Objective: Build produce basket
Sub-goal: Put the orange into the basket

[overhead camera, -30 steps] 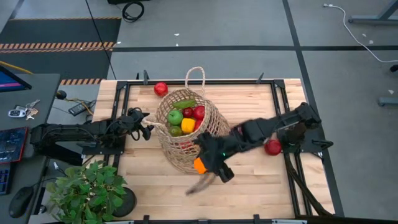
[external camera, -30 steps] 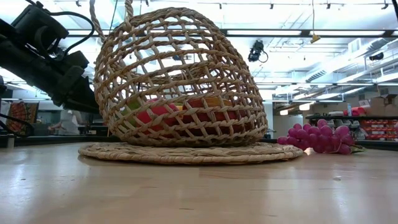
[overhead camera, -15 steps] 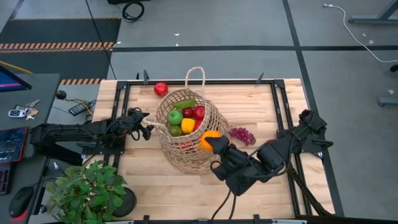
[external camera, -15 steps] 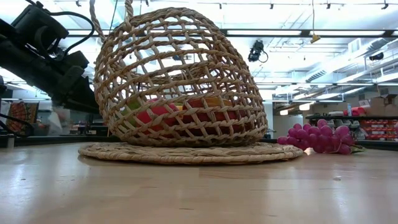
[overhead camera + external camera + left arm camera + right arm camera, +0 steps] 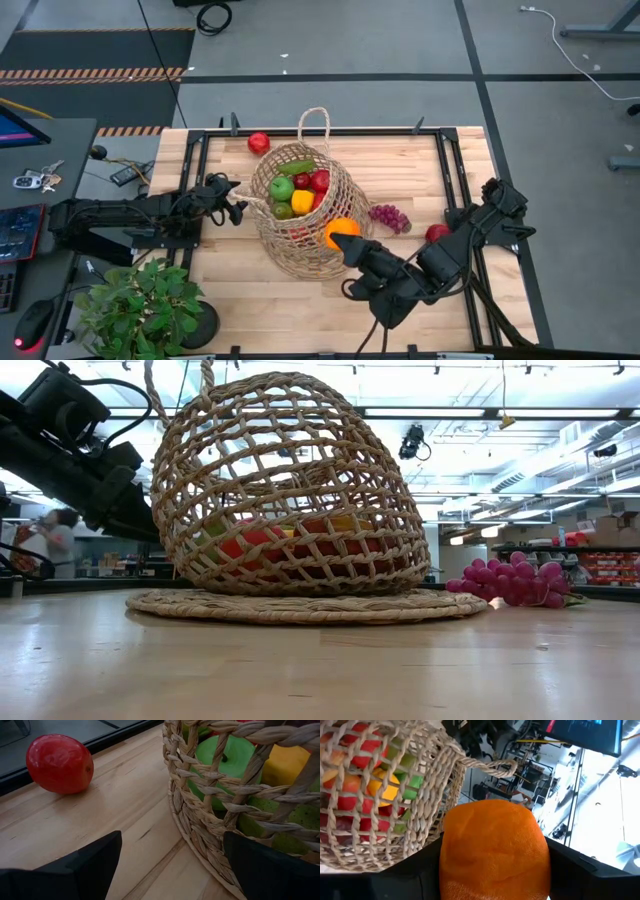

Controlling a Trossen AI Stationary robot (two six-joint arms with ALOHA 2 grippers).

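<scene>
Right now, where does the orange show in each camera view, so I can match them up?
High view: orange in the right pincer, against the basket's right side.
Low view: not in it.
Left wrist view: not in it.
Right wrist view: orange fills the centre between the fingers, basket beside it.
Shared landmark: the wicker basket, visible in all four views.

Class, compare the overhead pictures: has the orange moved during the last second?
Yes. Held in the right claw, the orange has shifted and risen a little beside the basket, now by its right wall.

Potted plant (image 5: pixel 137 302), keys (image 5: pixel 33 180), mouse (image 5: pixel 35 322).
</scene>
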